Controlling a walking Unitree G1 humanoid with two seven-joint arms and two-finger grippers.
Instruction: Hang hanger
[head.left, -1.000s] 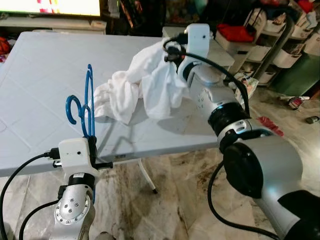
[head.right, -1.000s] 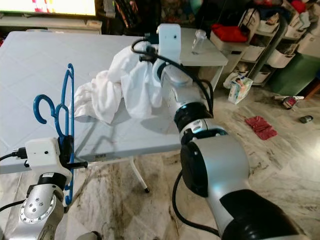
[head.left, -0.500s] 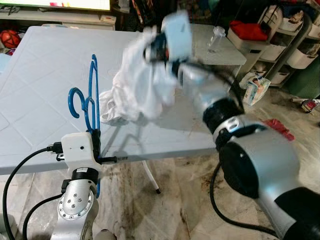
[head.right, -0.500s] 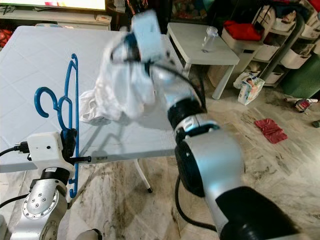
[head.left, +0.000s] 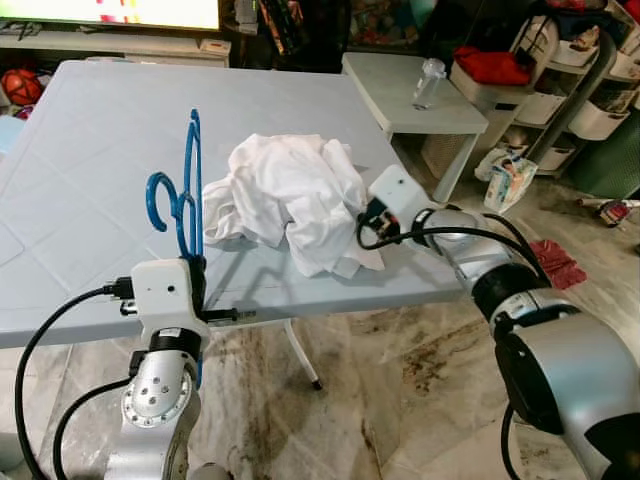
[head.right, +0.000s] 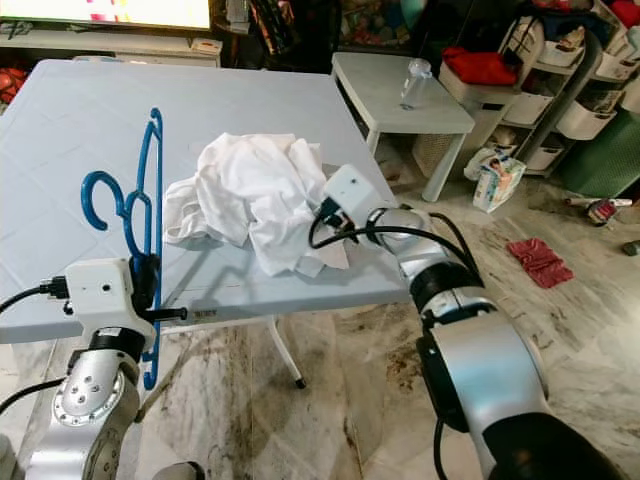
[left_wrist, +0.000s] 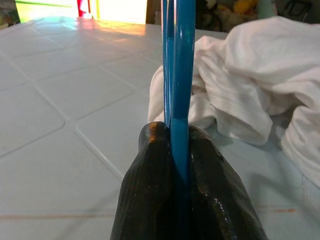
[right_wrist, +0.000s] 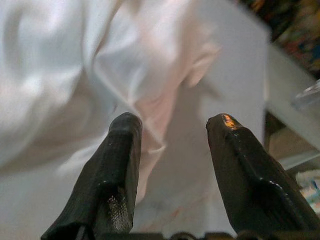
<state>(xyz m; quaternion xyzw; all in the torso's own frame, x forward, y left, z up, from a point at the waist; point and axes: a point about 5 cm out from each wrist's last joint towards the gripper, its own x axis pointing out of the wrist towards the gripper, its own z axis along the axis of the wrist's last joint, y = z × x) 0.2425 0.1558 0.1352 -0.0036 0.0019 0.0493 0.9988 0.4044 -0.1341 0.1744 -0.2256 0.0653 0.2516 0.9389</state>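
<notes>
While the left claw (left_wrist: 177, 150) stays clenched on the blue hanger (head.left: 183, 190), held upright at the desk (head.left: 90, 140) edge, the white garment (head.left: 290, 195) lies crumpled mid-desk, and the right claw (right_wrist: 172, 145) hovers released beside it.

A lived-in home: marble floor (head.left: 400, 400), a lit television (head.left: 110, 12) behind the pale counter (head.left: 90, 170), a small side table (head.left: 410, 95), and shelves (head.left: 585, 75) crammed with household clutter.
</notes>
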